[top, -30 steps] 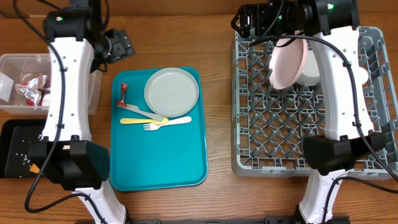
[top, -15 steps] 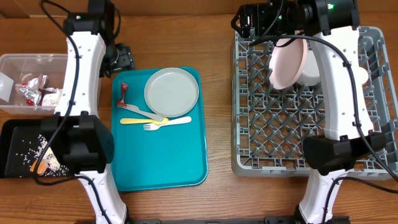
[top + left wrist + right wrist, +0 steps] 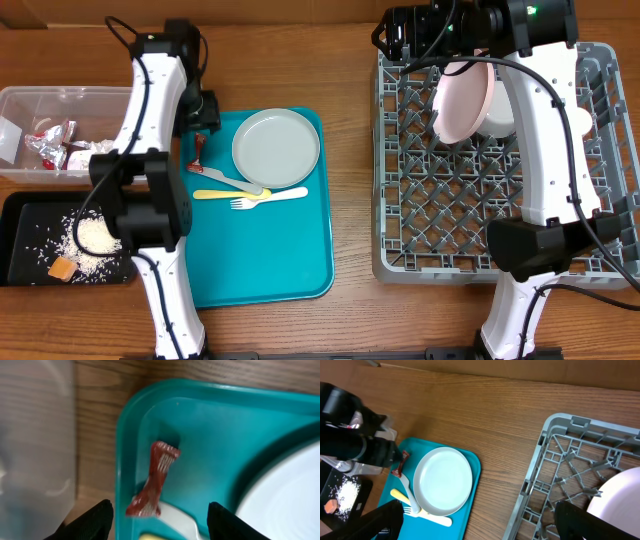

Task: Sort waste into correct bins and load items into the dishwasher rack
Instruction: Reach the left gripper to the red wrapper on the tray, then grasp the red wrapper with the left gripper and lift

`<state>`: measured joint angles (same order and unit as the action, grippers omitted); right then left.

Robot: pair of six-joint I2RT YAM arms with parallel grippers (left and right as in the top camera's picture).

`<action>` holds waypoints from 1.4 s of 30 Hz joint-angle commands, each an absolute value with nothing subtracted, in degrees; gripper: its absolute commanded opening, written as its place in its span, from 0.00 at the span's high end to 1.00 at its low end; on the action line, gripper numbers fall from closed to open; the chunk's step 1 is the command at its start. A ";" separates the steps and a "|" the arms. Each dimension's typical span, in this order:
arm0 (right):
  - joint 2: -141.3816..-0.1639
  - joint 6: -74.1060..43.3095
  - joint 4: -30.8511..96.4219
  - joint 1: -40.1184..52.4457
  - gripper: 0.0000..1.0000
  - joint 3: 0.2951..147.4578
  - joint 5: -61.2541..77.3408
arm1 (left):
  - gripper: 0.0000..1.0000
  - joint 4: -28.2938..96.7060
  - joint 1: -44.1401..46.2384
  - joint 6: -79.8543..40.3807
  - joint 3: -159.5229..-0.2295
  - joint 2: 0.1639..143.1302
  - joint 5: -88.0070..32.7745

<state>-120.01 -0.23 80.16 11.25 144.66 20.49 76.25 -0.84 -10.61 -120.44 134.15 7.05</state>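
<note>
The clear tub (image 3: pixel 30 100) at far left held red-and-white wrappers (image 3: pixel 55 148), probably why the left gripper (image 3: pixel 160 512) hung with fingers spread either side of a lone red wrapper (image 3: pixel 152 482) in the teal tray's (image 3: pixel 210 425) corner nearest that tub. Further right, the pinkish plate (image 3: pixel 462 100) stood on edge among the dishwasher rack's (image 3: pixel 400 200) pegs. The right gripper (image 3: pixel 477 515) was spread wide and empty over the rack's corner.
</note>
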 commanded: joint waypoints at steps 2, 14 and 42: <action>-119.11 0.05 79.94 11.14 0.00 144.59 20.08 | 0.36 75.05 -1.17 -7.97 -120.44 136.86 6.55; -119.11 0.05 79.94 11.14 0.00 144.59 20.08 | 0.35 75.66 -1.26 -5.78 -120.42 141.18 6.59; -119.11 0.05 79.94 11.14 0.00 144.59 20.10 | 0.96 89.86 -1.15 -10.79 -136.81 138.34 4.14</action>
<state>-120.01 -0.21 80.18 11.25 144.66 20.51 87.77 -0.84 -9.26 -130.69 140.53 6.24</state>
